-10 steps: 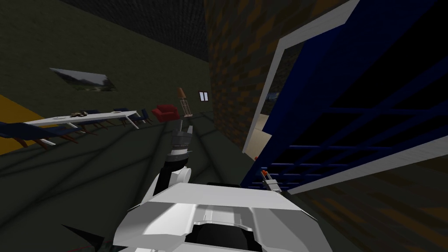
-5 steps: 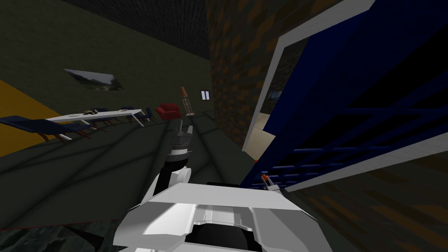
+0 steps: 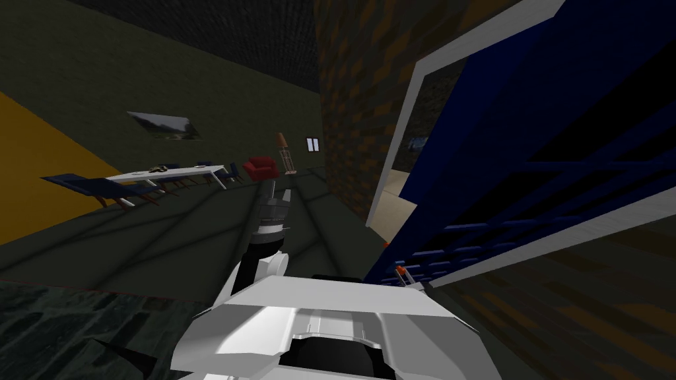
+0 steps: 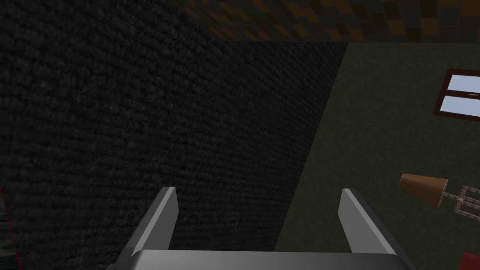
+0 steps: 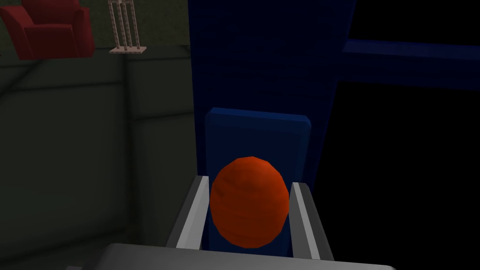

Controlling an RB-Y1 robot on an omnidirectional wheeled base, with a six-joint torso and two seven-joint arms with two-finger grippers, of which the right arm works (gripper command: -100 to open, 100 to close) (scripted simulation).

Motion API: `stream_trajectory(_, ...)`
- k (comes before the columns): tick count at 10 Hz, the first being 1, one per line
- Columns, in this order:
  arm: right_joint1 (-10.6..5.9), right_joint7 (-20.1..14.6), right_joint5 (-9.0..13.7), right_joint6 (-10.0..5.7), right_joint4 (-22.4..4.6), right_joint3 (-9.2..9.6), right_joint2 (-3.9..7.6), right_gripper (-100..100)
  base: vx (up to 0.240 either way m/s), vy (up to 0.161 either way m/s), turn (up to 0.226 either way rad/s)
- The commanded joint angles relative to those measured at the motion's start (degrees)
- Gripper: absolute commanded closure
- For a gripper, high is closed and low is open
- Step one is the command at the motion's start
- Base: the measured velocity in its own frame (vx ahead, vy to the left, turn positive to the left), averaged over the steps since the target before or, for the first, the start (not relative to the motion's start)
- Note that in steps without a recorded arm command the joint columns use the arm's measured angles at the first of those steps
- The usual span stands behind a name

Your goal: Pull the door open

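A dark blue door point(image 3: 528, 152) with a grid of panes stands swung part-way out of its white frame point(image 3: 403, 132) on my right. Its round orange knob point(image 5: 249, 206) sits on a blue backplate point(image 5: 258, 136). My right gripper point(image 5: 248, 215) is shut on the knob, one finger pressing each side; in the head view that gripper point(image 3: 404, 276) shows small at the door's lower edge. My left gripper point(image 3: 276, 196) is held out ahead above the floor, open with nothing between its fingers point(image 4: 161, 218).
A brick wall point(image 3: 356, 112) borders the door frame on its left. Far across the dark floor stand a long white table point(image 3: 168, 174) with blue chairs, a red armchair point(image 3: 261, 168) and a floor lamp point(image 3: 286, 153). A pale floor point(image 3: 399, 191) shows through the doorway.
My view has turned: the table, armchair and wall picture have slid to the right and more of the orange wall shows at the left. The right gripper stays shut on the knob.
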State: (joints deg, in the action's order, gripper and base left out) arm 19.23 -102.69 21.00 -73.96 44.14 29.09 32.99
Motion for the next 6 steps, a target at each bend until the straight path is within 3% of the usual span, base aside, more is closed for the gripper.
stream_trajectory(1,0.74,0.30,0.23,-1.33,-0.41,-0.17,-0.47,100,0.008,-0.089,0.341)
stream_trajectory(6,4.34,1.24,1.38,-5.33,-2.48,-0.86,-2.18,100,-0.064,-0.056,0.275)
